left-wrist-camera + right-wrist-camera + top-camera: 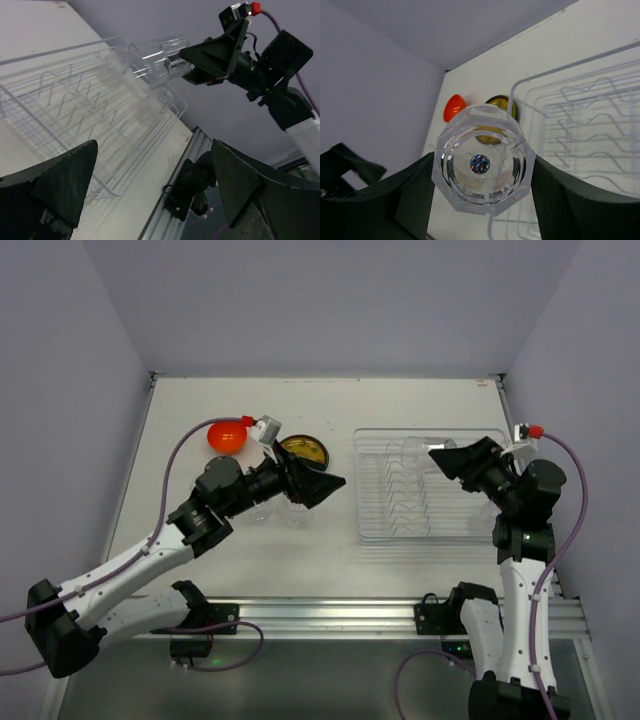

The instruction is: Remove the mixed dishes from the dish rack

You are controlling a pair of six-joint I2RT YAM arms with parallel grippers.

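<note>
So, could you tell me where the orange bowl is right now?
In the top view the orange bowl sits on the far left part of the table, beside the yellow-brown plate and well left of the dish rack.

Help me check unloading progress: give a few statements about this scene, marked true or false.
1. The right end effector grips a clear cup. True.
2. The orange bowl sits on the table, outside the dish rack. True.
3. The left end effector holds the orange bowl. False: it is open and holds nothing.
4. The yellow plate stands in the dish rack. False: it lies on the table, left of the rack.
</note>
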